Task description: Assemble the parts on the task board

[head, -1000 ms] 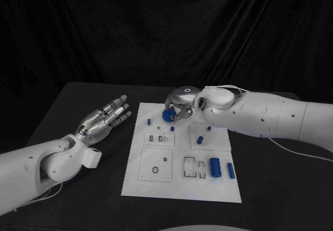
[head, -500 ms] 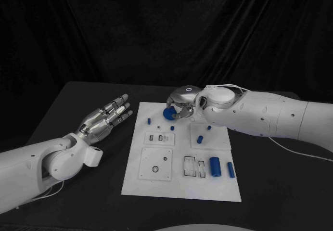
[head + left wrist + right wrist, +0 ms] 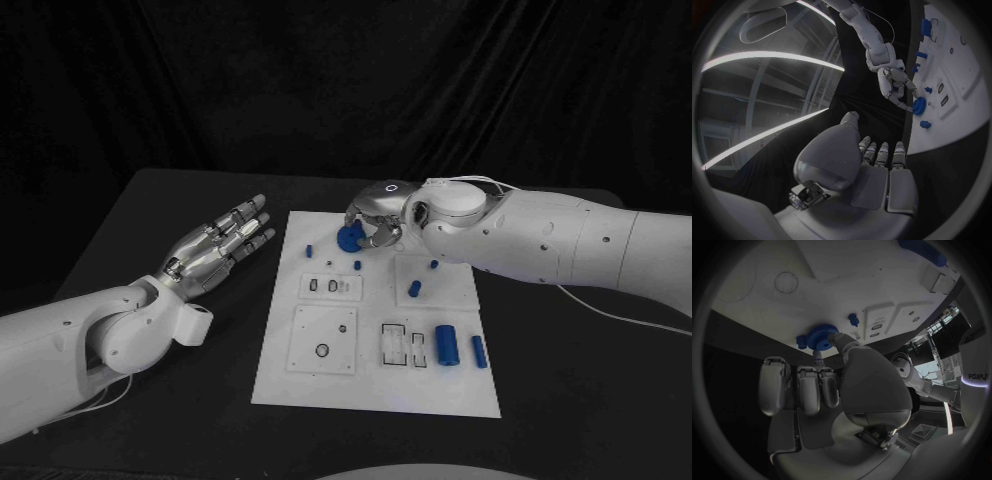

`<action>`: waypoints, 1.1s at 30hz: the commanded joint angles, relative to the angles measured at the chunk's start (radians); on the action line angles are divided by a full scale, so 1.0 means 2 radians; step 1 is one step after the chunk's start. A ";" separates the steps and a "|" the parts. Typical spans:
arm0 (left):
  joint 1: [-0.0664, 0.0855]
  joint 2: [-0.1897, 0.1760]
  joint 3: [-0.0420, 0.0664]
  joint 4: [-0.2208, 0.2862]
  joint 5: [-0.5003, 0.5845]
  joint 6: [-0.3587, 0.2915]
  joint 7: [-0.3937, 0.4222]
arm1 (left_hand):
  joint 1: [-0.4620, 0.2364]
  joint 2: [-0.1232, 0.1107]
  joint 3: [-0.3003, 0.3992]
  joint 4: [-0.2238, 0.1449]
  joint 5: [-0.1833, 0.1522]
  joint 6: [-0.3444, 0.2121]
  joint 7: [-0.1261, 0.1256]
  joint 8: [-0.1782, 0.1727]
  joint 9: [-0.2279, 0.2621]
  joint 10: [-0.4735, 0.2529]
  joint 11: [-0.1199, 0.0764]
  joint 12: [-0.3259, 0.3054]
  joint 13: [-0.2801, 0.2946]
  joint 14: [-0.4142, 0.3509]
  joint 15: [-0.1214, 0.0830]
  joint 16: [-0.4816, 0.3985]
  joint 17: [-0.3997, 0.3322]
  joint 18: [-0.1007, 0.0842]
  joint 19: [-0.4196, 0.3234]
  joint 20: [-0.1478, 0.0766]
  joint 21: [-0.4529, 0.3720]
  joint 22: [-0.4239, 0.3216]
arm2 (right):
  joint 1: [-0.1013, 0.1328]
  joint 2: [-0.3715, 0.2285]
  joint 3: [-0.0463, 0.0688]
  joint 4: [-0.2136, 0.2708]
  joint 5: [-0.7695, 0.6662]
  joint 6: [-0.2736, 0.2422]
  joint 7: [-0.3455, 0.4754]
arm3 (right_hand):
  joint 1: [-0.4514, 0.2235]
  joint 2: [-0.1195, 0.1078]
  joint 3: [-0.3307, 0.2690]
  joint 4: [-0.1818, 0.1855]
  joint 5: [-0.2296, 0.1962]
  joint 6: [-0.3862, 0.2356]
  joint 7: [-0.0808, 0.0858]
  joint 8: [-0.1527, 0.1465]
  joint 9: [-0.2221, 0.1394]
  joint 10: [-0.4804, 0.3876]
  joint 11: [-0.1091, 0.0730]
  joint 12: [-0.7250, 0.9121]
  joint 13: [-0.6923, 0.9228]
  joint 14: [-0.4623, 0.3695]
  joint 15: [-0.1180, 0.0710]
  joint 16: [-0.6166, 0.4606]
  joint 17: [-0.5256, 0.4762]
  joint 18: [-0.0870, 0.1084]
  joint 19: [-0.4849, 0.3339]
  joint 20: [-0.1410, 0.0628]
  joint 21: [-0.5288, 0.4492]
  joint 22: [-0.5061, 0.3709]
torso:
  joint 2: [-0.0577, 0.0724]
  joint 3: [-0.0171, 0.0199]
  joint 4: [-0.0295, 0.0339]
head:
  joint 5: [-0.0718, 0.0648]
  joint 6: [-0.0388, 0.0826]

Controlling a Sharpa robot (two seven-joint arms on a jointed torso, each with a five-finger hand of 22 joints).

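- White and bulky, the left arm (image 3: 87,335) reaches in over the black surface (image 3: 173,200) beside the task board's left edge; its left hand (image 3: 216,245) hangs flat, palm turned inward, fingers (image 3: 248,222) stretched out straight and a little apart, holding nothing; the left wrist view shows the same palm (image 3: 839,155) with its fingers extended toward the board
- Task board (image 3: 378,385), a white plate, lies in the middle of the surface; a small blue peg (image 3: 307,252) stands near its far left corner, another small peg (image 3: 356,265) just right of it
- Blue gear (image 3: 348,236) sits at the far edge of the board, pinched in the fingertips of the right hand; in the right wrist view the gear (image 3: 822,338) is gripped between the thumb and a finger, just above the board, and whether it touches the board cannot be told
- Right hand (image 3: 378,215) is bent down at the wrist over the board's far edge, fingers curled toward the gear; the right arm (image 3: 577,245) comes in across the board's far right corner
- Two blue cylinders (image 3: 447,346) lie side by side near the board's right edge, a smaller blue piece (image 3: 415,290) farther back
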 commanded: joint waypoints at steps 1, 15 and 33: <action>-0.001 0.001 0.000 0.000 0.000 0.007 0.005 | 0.004 0.000 0.003 0.000 0.002 0.000 -0.002 0.002 0.001 -0.002 0.003 -0.002 -0.001 0.000 0.002 -0.002 -0.001 -0.007 0.001 0.005 -0.003 0.000 | -0.001 0.000 0.000 0.002 -0.001 0.007 0.004 | -0.003 0.000 0.003 0.000 -0.003 0.001 -0.001 -0.003 -0.001 0.052 0.003 0.002 0.132 0.052 0.004 0.001 0.132 -0.003 0.000 0.003 -0.003 0.069 | 0.000 -0.0001 -0.0003 | 0.000 0.000; -0.001 0.000 0.000 0.001 0.000 0.006 0.004 | 0.004 0.000 0.003 0.000 0.002 0.000 -0.002 0.002 0.001 -0.002 0.003 -0.002 -0.001 0.000 0.002 -0.002 -0.001 -0.007 0.001 0.005 -0.003 0.000 | -0.002 0.002 0.000 0.002 -0.001 0.012 -0.001 | -0.005 0.002 0.006 -0.009 -0.018 -0.041 -0.016 -0.036 -0.031 0.052 -0.011 0.002 0.132 0.052 -0.008 0.001 0.132 -0.002 -0.002 -0.007 -0.009 0.068 | 0.000 -0.0002 -0.0005 | -0.001 -0.001; -0.001 0.000 0.000 0.000 0.000 0.007 0.003 | 0.004 0.000 0.004 -0.001 0.002 0.000 -0.001 0.002 0.001 -0.002 0.003 -0.002 -0.001 0.000 0.003 -0.002 -0.001 -0.007 0.001 0.005 -0.003 0.000 | -0.003 -0.009 0.000 0.002 -0.001 0.028 -0.009 | -0.013 0.006 0.005 -0.009 -0.015 -0.040 -0.017 -0.039 -0.042 0.052 -0.013 0.002 0.132 0.052 -0.010 -0.001 0.128 -0.001 -0.004 -0.010 -0.015 0.066 | 0.000 -0.0002 -0.0005 | -0.001 0.000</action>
